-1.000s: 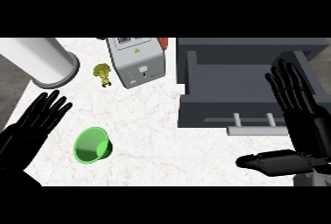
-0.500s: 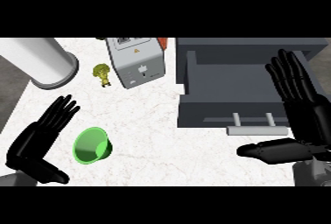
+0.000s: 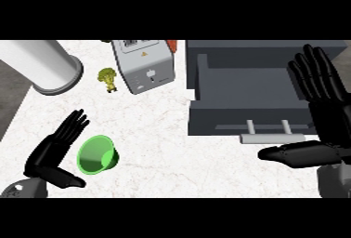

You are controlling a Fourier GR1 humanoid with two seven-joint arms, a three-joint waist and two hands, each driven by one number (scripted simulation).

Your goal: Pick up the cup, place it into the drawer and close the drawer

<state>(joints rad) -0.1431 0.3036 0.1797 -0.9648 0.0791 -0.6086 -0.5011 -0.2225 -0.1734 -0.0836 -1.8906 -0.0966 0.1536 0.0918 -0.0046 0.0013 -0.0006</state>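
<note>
The left hand is above the near left corner of the counter. It stands on edge with the palm facing right. Its fingers are straight and close together, slanting away and to the right, and they hold nothing. Its thumb reaches toward the near edge and to the right. A bit of the grey left forearm shows at the lower left.

The right hand is along the counter's right side with the palm facing left. Its fingers are straight and slightly spread, pointing toward the far edge. Its thumb sticks out leftward, well apart from the fingers. The grey right forearm comes in below it.
</note>
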